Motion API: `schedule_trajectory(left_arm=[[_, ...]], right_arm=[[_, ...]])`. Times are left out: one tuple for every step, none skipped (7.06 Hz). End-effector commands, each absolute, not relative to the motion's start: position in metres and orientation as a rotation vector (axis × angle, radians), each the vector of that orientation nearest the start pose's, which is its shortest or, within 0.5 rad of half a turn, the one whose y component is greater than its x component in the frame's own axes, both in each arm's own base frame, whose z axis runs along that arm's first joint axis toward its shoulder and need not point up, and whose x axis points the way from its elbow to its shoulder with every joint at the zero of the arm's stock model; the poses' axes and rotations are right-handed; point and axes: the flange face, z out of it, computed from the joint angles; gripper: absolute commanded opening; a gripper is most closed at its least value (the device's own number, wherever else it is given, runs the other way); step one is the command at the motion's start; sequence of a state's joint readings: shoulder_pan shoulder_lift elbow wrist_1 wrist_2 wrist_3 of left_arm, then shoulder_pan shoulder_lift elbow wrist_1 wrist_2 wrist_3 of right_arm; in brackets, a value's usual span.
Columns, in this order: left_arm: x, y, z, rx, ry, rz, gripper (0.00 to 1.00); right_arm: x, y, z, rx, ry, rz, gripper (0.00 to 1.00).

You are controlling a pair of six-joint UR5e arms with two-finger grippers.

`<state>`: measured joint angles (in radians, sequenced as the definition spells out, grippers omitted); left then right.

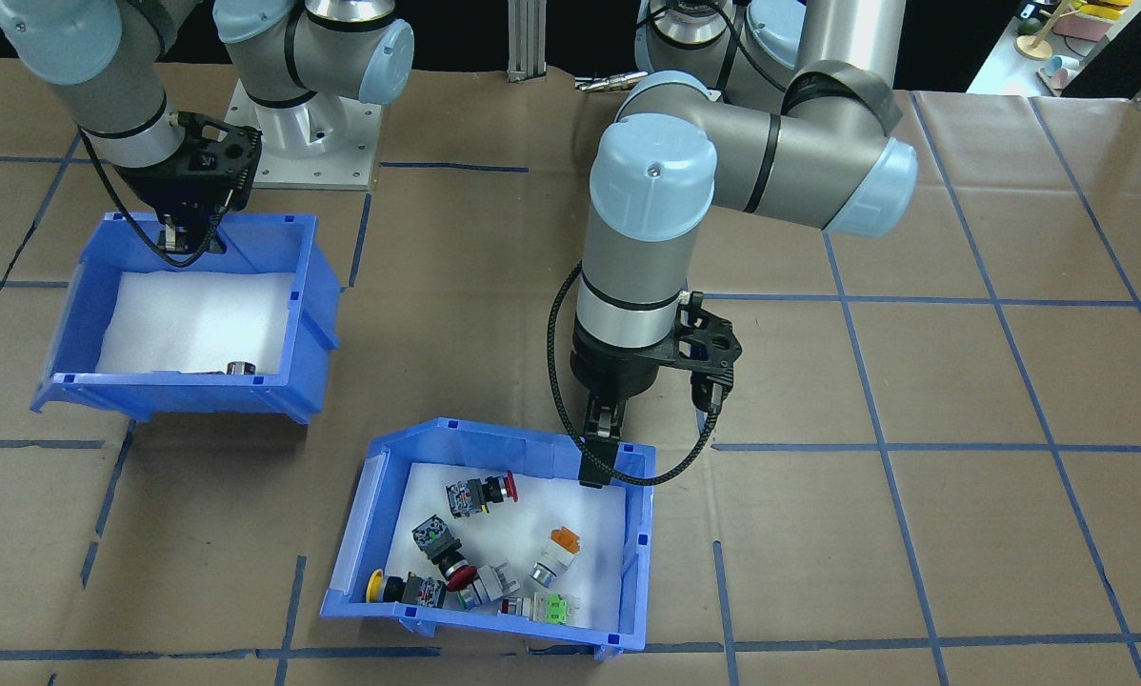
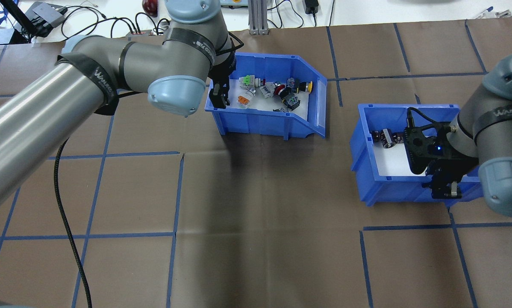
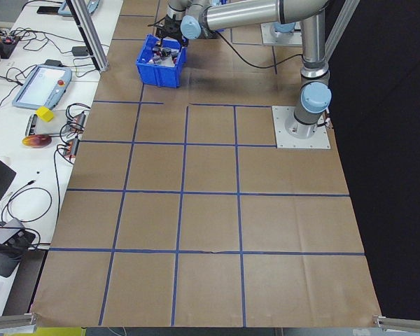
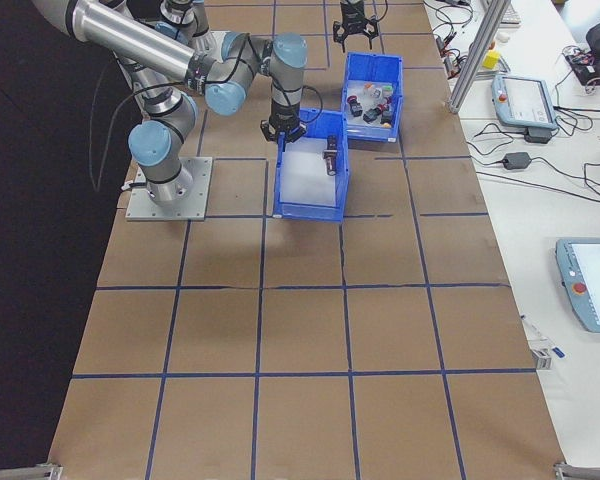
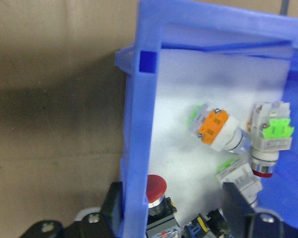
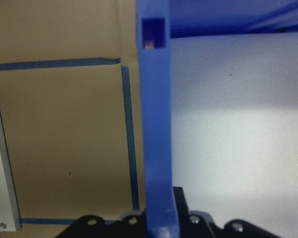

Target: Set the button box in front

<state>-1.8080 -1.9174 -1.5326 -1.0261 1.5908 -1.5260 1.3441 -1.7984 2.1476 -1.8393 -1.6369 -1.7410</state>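
The button box (image 1: 633,557) (image 2: 264,120) is a blue bin with a white liner, holding several red, yellow, orange and green capped switches. It rests on the table's far side from the robot. My left gripper (image 1: 601,467) stands open astride the box's side wall. In the left wrist view one finger (image 5: 114,206) is outside against the wall and the other finger (image 5: 237,206) is well inside. My right gripper (image 2: 445,189) is shut on the near wall of a second blue bin (image 2: 369,179); in the right wrist view that wall (image 6: 156,124) runs down between the fingers.
The second bin (image 1: 313,295) holds a dark cylinder (image 2: 386,137) on a white liner. Brown paper with blue tape lines covers the table. Between the two bins is bare paper (image 2: 256,205). The arms' base plates (image 1: 313,143) sit at the robot's edge.
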Motion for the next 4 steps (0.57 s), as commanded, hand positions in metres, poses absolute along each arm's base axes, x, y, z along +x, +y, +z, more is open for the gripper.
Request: schedule_trajectory(left_arm=[[-0.230,-0.575,0.430,-1.206,3.009,-0.374,0.99],[-0.227,-0.565,0.446,-0.831,3.107,-0.403,0.99],[-0.224,-0.554,0.454,-0.503,3.144,-0.341,0.99],[-0.221,-0.545,0.462,-0.203,3.155,-0.288,0.99]], right_arm=[[0.087,-0.356,0.326,-2.147,2.258,0.180,0.06],[0.098,-0.344,0.320,-2.132,2.277,0.180,0.07],[0.107,-0.337,0.316,-2.116,2.290,0.184,0.07],[0.127,-0.331,0.315,-2.107,2.317,0.177,0.07]])
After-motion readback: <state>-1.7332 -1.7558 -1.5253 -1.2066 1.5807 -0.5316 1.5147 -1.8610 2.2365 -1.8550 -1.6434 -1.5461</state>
